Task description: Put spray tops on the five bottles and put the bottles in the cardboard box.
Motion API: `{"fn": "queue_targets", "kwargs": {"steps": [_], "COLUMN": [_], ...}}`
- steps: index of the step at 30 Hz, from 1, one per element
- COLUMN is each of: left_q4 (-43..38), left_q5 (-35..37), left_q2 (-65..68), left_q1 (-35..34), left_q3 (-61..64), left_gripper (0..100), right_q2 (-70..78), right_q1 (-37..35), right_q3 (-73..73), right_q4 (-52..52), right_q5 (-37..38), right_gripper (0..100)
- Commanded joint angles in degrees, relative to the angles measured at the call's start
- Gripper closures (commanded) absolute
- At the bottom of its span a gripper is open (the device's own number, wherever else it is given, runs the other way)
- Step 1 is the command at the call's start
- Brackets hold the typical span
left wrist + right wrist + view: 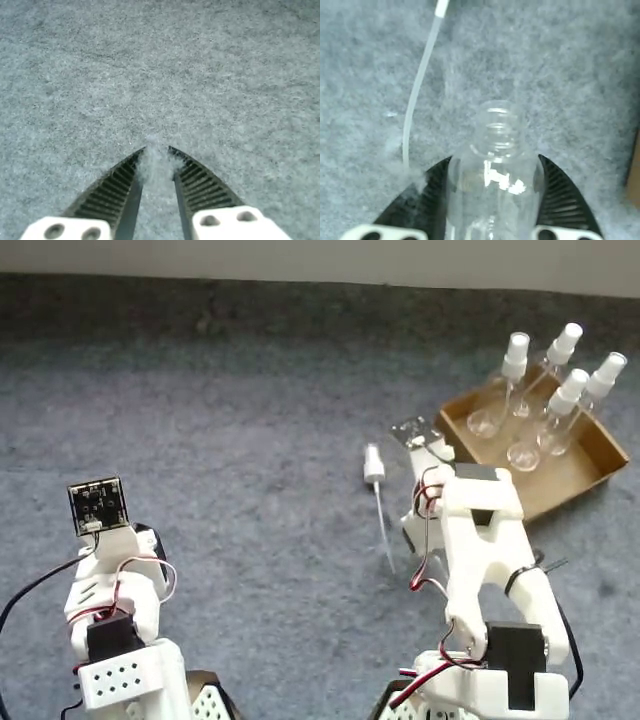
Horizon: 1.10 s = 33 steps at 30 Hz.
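Grey carpet (220, 410) covers the table. From up high, the cardboard box (575, 475) sits at the upper right with four topped bottles (557, 410) inside. A loose spray top (374, 464) lies in the middle, just left of my right arm (485, 530). My left gripper (156, 150) hangs over bare carpet, fingers a little apart, holding nothing. My right gripper (494, 160) squeezes the fifth bottle (492, 135), whose neck is open. I think the top goes on next, so its thin tube must slide into that small neck. There is lots of room on the left, but the box wall is close on the right.
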Motion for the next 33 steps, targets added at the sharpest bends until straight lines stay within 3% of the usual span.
{"fn": "queue_targets", "kwargs": {"steps": [1,33], "left_q4": [-0.97,-0.97], "left_q5": [0.26,0.26], "left_q2": [-0.75,-0.75], "left_q1": [1.19,1.19], "left_q3": [-0.75,-0.66], "left_gripper": [96,96], "right_q2": [-2.86,-2.68], "right_q1": [-0.31,-0.92], "right_q3": [-2.59,0.13], "right_q4": [0.04,-5.49], "right_q5": [-0.35,-0.35], "right_gripper": [83.5,83.5]}}
